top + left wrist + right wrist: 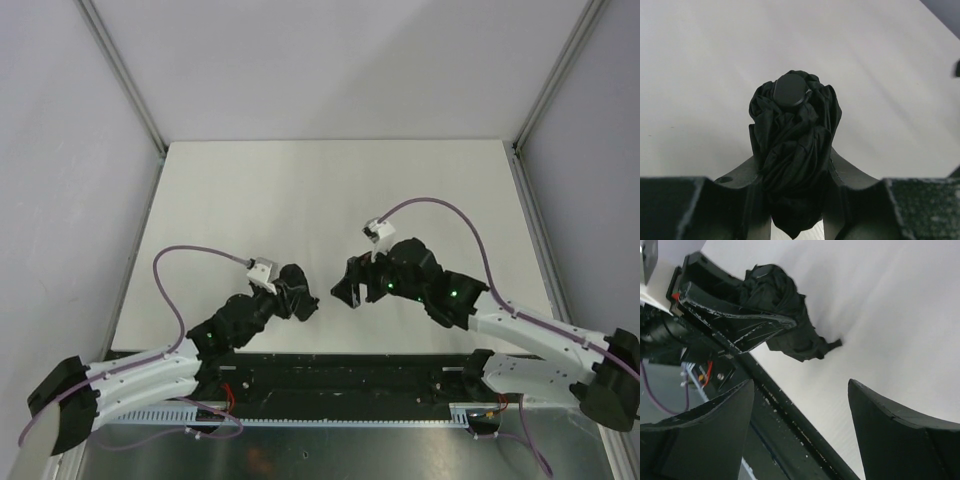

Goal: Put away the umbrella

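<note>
Between left fingers [742, 176], the umbrella [795, 135] points cap-forward.

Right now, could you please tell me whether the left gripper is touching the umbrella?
Touching. The left wrist view shows the umbrella with its bunched fabric pressed between the jaws of the left gripper, no gap on either side.

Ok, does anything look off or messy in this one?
The umbrella held in the left pincer looks untidy: its canopy is bunched in loose, crumpled folds rather than wrapped smooth, and a small tab of fabric pokes out one side. The right pincer is open and empty. Nothing looks spilled or broken.
</note>
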{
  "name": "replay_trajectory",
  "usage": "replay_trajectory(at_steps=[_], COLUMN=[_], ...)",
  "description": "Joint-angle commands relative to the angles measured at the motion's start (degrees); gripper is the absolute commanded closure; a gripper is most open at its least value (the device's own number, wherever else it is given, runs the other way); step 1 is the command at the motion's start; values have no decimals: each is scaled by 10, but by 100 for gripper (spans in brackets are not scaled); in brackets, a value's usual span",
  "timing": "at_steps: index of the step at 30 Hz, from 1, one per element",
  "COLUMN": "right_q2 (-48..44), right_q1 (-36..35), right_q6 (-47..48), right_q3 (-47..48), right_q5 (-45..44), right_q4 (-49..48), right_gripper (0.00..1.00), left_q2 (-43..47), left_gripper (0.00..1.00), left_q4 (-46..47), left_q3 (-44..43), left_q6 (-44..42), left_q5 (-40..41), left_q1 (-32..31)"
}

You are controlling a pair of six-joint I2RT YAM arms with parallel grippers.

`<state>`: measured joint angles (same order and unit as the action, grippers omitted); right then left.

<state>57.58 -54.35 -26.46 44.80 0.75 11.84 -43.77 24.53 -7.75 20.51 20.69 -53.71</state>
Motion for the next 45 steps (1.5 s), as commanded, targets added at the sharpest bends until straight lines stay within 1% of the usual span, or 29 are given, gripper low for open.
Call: replay_trajectory(at_steps=[1, 3, 6, 10, 13, 16, 20, 22, 24, 26, 29, 31, 33, 34, 35, 37, 40, 42, 45], right_q2=[45, 70, 89, 86, 80, 79, 72, 71, 74, 82, 92, 99, 105, 108, 110, 116, 120, 121, 131], right_q1=[9, 8, 8, 8, 9, 9, 9, 8, 7, 8, 12, 19, 30, 36, 44, 59, 88, 118, 182], right_q6=[38, 46, 47, 54, 55, 42, 0, -23, -38, -46, -57, -69, -79, -83, -88, -99, -109, -115, -132], right_q3=[-20, -24, -25, -25, -26, -28, -47, -59, -65, -68, -69, -69, -69, -69, -69, -69, -69, -69, -70], right_q5=[197, 266, 323, 360, 372, 392, 417, 431, 441, 448, 443, 443, 439, 439, 439, 437, 420, 395, 347], right_q4=[-94, -140, -185, -202, -201, -214, -277, -320, -343, -356, -372, -388, -396, -399, -402, -404, -388, -359, -306], right_gripper=[17, 12, 5, 4, 6, 13, 29, 40, 51, 61, 73, 77, 79, 80, 81, 83, 84, 83, 80], left_q2=[52, 89, 114, 121, 126, 127, 120, 116, 116, 117, 112, 104, 99, 100, 100, 101, 100, 100, 88], left_gripper=[100, 100, 100, 100, 100, 100, 100, 99, 93, 84, 65, 47, 20, 10, 5, 2, 1, 1, 1], left_q4=[4, -5, -8, -9, -9, -9, -8, -9, -8, -6, -1, 0, 0, 0, -1, -6, -47, -104, -223], left_q3=[-9, -35, -76, -114, -136, -149, -160, -164, -164, -165, -172, -181, -187, -189, -191, -193, -198, -209, -238], left_q6=[23, 32, 58, 91, 106, 120, 137, 149, 172, 192, 208, 212, 217, 219, 220, 225, 236, 233, 200], left_q5=[-99, -189, -312, -407, -448, -472, -492, -497, -491, -482, -477, -481, -485, -488, -491, -502, -518, -515, -499], left_q1=[-2, 3, 8, 15, 23, 36, 55, 66, 85, 102, 113, 116, 122, 128, 134, 157, 209, 255, 312])
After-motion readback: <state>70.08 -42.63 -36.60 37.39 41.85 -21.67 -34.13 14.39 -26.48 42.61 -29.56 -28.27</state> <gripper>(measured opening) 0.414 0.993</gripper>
